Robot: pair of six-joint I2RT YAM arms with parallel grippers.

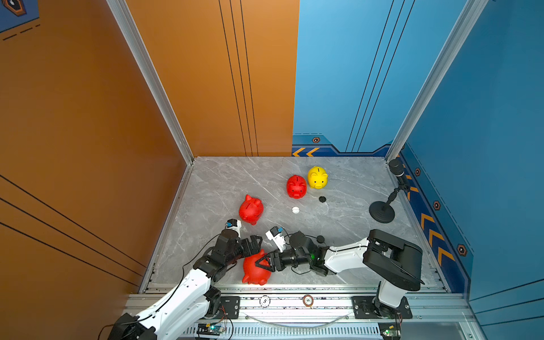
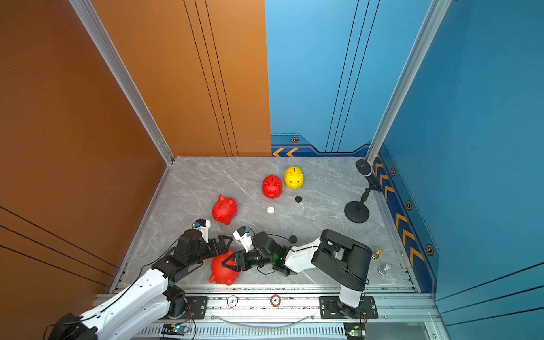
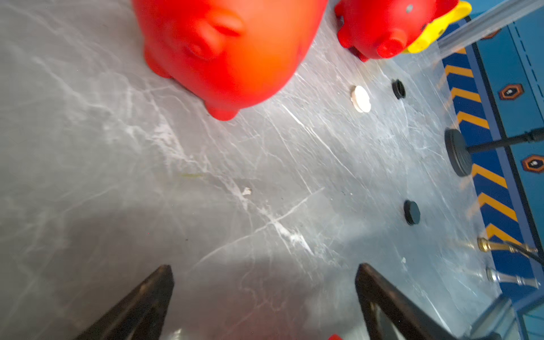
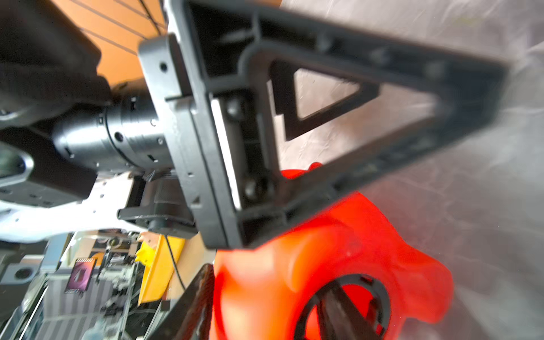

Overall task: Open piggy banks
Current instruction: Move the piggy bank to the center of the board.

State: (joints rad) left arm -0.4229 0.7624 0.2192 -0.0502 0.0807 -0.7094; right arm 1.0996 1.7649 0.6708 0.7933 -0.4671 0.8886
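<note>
Four piggy banks are on the grey marble table. A yellow one [image 1: 317, 177] and a red one [image 1: 296, 186] stand at the back, and another red one [image 1: 250, 209] stands left of the middle. The nearest red piggy bank [image 1: 256, 273] lies tipped over by the front edge, its dark-rimmed belly hole [image 4: 347, 306] facing my right arm. My right gripper [image 4: 268, 279] straddles its wall, with one finger in the hole and the other along the outside. My left gripper [image 1: 256, 243] hovers open and empty just behind this pig, with only bare table between its fingertips [image 3: 164, 273].
Two black plugs [image 1: 322, 199] [image 1: 320, 238] and a white plug [image 1: 295, 210] lie loose on the table. A microphone on a round black stand [image 1: 381, 212] is at the right wall. Two small chess-like pieces [image 2: 377, 252] sit at the front right. A metal rail [image 1: 294, 300] runs along the front.
</note>
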